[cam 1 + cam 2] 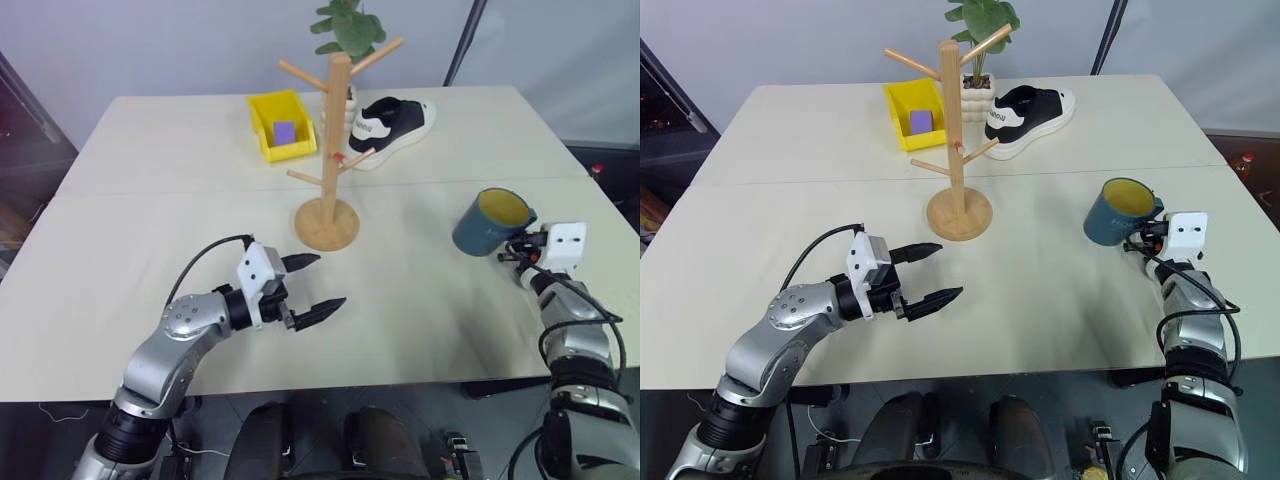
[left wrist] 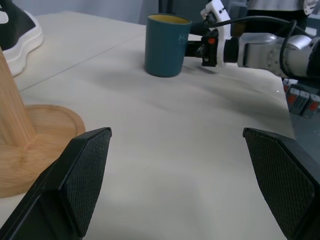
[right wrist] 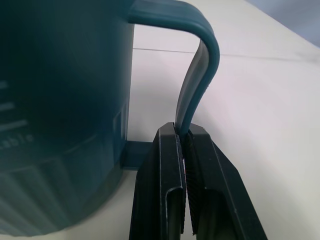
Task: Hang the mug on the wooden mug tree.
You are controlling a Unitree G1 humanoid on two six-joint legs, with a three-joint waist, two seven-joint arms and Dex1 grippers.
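Note:
The teal-blue mug point(image 1: 490, 225) with a yellow inside stands upright on the table at the right. My right gripper point(image 1: 512, 250) comes at it level from the near right side. In the right wrist view its fingers point(image 3: 170, 190) are shut on the lower part of the mug's loop handle point(image 3: 200, 75). The wooden mug tree point(image 1: 337, 130) stands on its round base point(image 1: 326, 223) at mid-table, left of the mug, with one red-tipped peg. My left gripper point(image 1: 328, 280) hovers open and holds nothing, near the front of the tree's base.
Behind the tree sit a yellow bin point(image 1: 280, 125) holding a purple block, a black and white shoe point(image 1: 395, 125) and a green plant point(image 1: 348, 25). The table's right edge runs close past the mug.

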